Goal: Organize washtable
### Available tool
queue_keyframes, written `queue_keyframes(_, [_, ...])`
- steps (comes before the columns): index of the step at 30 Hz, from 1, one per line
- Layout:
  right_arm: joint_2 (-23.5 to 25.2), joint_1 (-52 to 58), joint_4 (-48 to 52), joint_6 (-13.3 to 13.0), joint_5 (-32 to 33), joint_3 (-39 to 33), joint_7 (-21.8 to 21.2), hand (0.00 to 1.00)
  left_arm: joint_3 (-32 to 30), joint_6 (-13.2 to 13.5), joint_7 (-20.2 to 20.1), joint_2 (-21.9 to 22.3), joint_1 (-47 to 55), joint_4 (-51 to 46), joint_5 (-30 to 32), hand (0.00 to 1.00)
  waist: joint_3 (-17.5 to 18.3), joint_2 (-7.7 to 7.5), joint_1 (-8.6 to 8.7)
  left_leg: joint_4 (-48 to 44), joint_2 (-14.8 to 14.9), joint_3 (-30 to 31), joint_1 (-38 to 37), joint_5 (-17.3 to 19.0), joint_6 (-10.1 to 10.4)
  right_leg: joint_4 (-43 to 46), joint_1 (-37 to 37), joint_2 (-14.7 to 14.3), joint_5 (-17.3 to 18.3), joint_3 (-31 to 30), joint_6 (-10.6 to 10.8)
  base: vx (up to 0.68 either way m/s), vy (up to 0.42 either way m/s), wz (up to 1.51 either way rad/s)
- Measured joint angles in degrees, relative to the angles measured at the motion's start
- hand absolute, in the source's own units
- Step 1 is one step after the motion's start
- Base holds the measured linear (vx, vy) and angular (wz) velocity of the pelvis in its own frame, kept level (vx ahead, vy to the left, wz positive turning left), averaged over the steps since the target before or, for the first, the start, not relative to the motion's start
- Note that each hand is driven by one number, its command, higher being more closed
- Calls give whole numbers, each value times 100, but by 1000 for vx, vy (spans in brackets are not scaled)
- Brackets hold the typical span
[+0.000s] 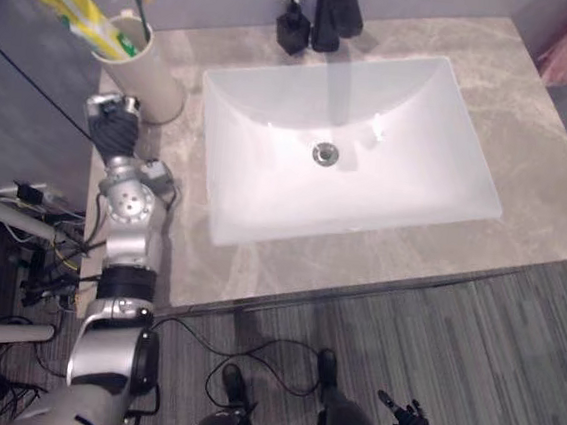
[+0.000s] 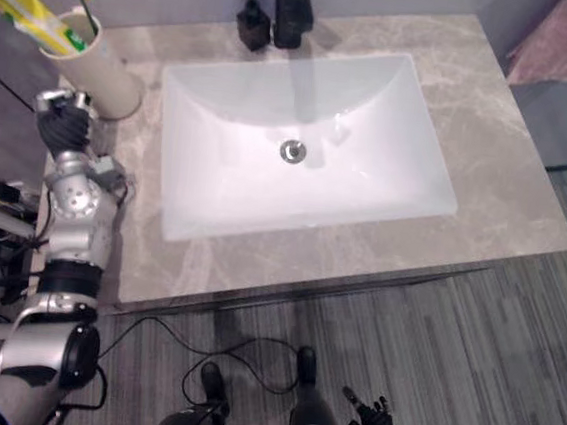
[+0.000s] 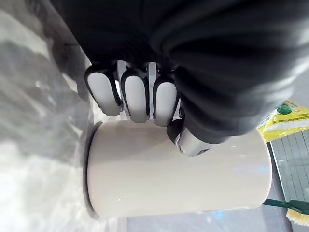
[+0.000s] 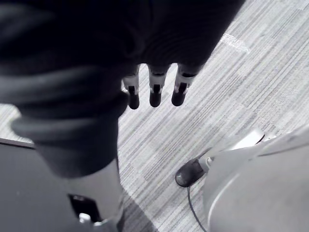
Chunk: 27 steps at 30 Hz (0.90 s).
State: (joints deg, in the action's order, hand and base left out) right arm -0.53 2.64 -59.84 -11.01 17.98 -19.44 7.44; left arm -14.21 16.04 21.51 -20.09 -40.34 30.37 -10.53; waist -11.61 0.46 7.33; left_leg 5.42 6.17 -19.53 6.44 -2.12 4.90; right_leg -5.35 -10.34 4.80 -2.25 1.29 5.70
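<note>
We are handling cup [image 1: 144,74] step: cup with toothbrush [image 1: 141,0] and toothpaste [image 1: 67,6] standing at desk [image 1: 537,132] left rear corner, beside sink [image 1: 212,221]. Left hand [image 1: 112,124] sitting just beside cup, fingers curled, gripping nothing. Right hand [image 1: 406,421] hanging low, fingers relaxed, empty. Next, we judge: opening left hand before any regrasp.

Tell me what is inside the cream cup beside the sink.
A yellow toothpaste tube and a green toothbrush with yellow bristles stick out of the cream cup. The cup's wall hides their lower ends and anything lying at the bottom.
</note>
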Motion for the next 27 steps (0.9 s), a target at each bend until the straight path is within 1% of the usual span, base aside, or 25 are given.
queue_keyframes(2, [8, -1, 6, -8, 51, 32, -2, 0, 5, -63, 52, -157, -225, 78, 0, 100, -72, -60, 11, 0, 1, -74, 22, -1, -2, 26, -84, -4, -56, -142, 81, -20, -25, -18])
queue_keyframes(4, [5, 0, 9, -18, 70, 28, -2, 0, 2, -76, 112, -208, -337, 85, 4, 100, -124, -77, 22, 0, -5, -110, 36, -1, -1, 24, -114, -4, -71, -140, 66, -15, -21, -12])
queue_keyframes(10, [4, 1, 3, -22, 114, 28, -3, 0, 4, -89, 115, -197, -326, 39, 29, 100, -148, -82, 51, 0, -8, -97, 16, -1, -2, 25, -86, -3, -70, -122, 59, 0, 0, 0])
queue_keyframes(15, [4, 2, 8, -21, 111, 12, -6, 0, 9, -113, 99, 3, 118, -413, 116, 100, -159, -64, 117, -1, -10, 18, -111, -2, -2, 27, 115, -1, 5, 48, -62, 2, -14, 11])
queue_keyframes(18, [7, 2, 18, -23, 113, 14, -13, 0, 11, -100, 89, 128, 504, -860, 171, 100, -161, -52, 111, -2, -11, 82, -152, -2, -3, 36, 184, 1, 23, 139, -89, 3, -11, 11])
queue_keyframes(20, [0, 8, 17, -22, 113, 12, -13, 0, 11, -82, 34, 217, 844, -1112, 171, 100, -155, -38, 101, -2, -10, 159, -243, -2, -3, 40, 316, 1, 61, 208, -150, 9, -10, 16])
queue_keyframes(22, [-9, 8, 53, -23, 112, 12, -17, 0, 9, -56, -44, 311, 1152, -1345, 171, 100, -135, 4, 62, -2, -9, 207, -275, -2, -4, 77, 358, 2, 81, 277, -181, 6, -6, 13])
queue_keyframes(23, [-11, 8, 48, -22, 112, 12, -20, 0, 11, -47, -92, 381, 1303, -1461, 171, 100, -126, 20, -14, -3, -9, 225, -296, -3, -4, 97, 383, 4, 81, 332, -181, 1, -6, 11])
queue_keyframes(24, [-9, 8, 45, -19, 112, 13, -22, 0, 10, -47, -132, 410, 1377, -1509, 170, 100, -125, 22, -45, -3, -8, 234, -312, -3, -5, 104, 404, 4, 81, 341, -181, -1, -3, 12])
queue_keyframes(26, [-12, 7, 57, -16, 112, 12, -30, 0, 12, -43, -199, 427, 1706, -1739, 166, 100, -97, 50, -69, -4, -6, 290, -325, -4, -6, 139, 435, 5, 83, 369, -182, -1, 2, 14])
queue_keyframes(27, [-17, 7, 59, -15, 112, 3, -35, 0, 13, -43, -296, 433, 2002, -1958, 161, 100, -91, 59, -93, -4, -7, 330, -345, -4, -6, 148, 468, 11, 83, 413, -183, -3, 2, 14])
